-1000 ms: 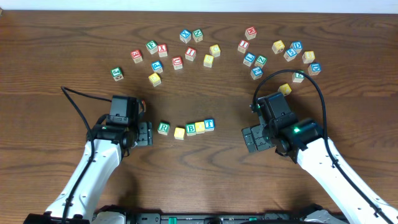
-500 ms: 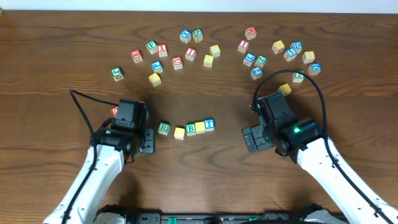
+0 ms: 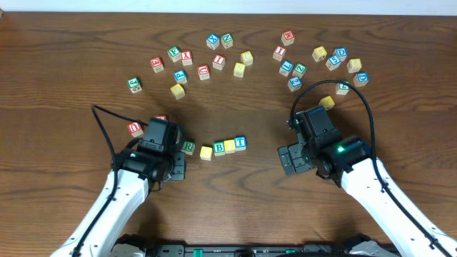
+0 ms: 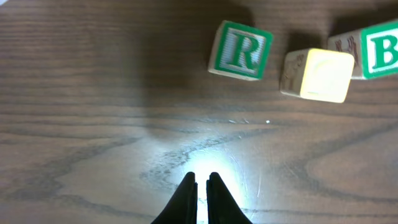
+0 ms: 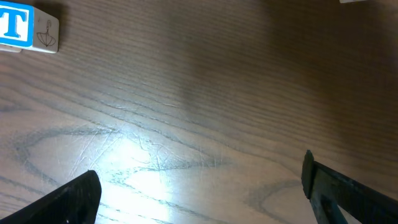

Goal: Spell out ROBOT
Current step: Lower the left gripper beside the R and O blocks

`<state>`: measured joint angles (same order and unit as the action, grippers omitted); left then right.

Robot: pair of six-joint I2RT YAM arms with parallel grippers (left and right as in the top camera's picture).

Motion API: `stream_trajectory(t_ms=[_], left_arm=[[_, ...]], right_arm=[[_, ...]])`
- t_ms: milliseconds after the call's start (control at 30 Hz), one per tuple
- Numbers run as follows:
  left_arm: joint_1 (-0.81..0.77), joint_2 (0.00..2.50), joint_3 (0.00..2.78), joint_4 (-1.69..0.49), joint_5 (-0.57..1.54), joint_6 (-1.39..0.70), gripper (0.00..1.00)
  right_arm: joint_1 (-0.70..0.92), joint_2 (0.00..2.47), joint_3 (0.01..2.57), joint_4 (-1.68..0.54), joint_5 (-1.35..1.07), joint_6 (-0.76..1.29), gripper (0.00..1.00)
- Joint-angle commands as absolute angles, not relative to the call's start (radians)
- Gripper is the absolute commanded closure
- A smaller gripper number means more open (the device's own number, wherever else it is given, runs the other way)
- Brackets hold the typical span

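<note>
**Wooden table (image 3: 235, 207) is carrying a nearly finished ROBOT**

Across the middle of the table, toward its near edge, five cubes are sitting in a left-to-right row: the green-framed R cube (image 3: 188, 147), a first yellow cube (image 3: 206, 152), the green-framed B cube (image 3: 219, 148), a second yellow cube (image 3: 230, 145) and the blue-framed T cube (image 3: 240, 143). The word is reading in order, with the yellow faces standing in for the O's, so placement is looking done. Only tidying is looking left. The R cube is sitting slightly turned and just apart from its neighbour, and the row is bowing a little.

The left claw (image 4: 202, 180) is hovering near the R cube without touching it, fingers pressed together and holding nothing. The right claw (image 5: 200, 169) is hanging wide apart and empty, off to the right of the T cube. Spare cubes (image 3: 288, 37) are lying scattered along the far edge.
</note>
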<state>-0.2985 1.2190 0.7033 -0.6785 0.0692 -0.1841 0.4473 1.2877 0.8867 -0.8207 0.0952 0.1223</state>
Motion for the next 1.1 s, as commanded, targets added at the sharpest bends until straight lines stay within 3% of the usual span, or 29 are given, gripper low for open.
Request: stream_trajectory(t_ms=[0,1067], left_arm=[[-0.331,1.225,0.699,-0.692,0.068,-0.197,0.92],[-0.445,1.360,0.685,-0.536,0.184,-0.177,0.92]], right_arm=[[0.447,1.293,0.880,-0.820,0.106,0.134,0.01],[0.447,1.293,0.880,-0.820,0.106,0.134,0.01]])
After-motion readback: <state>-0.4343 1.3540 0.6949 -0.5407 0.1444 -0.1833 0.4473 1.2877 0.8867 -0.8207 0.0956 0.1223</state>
